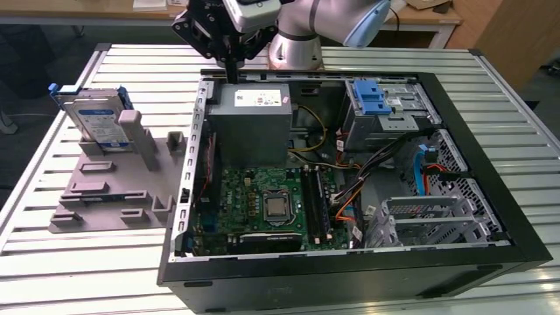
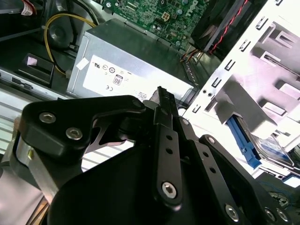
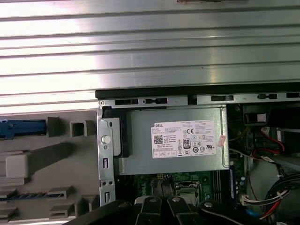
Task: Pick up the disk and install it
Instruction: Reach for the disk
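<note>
Our gripper [image 1: 232, 69], fingers pressed together on nothing, is hanging over the case [image 1: 197, 164], so we are risking clipping its wall reaching the disk [image 1: 96, 121] at eight o'clock.

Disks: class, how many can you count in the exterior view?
1. The disk stands in the grey holder at the exterior view's left; the case may hide more.

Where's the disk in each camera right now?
Exterior view: disk standing in the grey fixture, exterior view's left of the case.
First wrist view: its blue frame edge, on the fixture outside the case.
Second wrist view: disk standing in the same fixture.
Shared landmark: power supply.
</note>
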`<state>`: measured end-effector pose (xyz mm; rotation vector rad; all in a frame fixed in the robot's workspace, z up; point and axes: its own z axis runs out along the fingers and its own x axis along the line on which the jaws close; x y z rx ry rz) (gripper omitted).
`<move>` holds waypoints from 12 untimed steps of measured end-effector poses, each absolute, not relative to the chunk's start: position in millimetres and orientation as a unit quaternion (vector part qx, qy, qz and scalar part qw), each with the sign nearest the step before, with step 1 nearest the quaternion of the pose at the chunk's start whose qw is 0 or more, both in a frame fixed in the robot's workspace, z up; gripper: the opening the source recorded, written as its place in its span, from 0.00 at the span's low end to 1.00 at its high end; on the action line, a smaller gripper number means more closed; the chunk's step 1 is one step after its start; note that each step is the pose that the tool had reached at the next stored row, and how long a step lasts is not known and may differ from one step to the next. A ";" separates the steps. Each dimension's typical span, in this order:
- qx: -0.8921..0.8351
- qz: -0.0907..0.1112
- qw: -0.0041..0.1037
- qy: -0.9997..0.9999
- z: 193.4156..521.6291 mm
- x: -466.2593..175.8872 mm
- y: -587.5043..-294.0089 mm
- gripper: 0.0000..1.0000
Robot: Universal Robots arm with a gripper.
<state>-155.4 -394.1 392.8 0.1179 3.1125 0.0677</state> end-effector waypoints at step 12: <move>0.038 0.022 0.013 0.999 392.4 -160.3 -394.0 0.11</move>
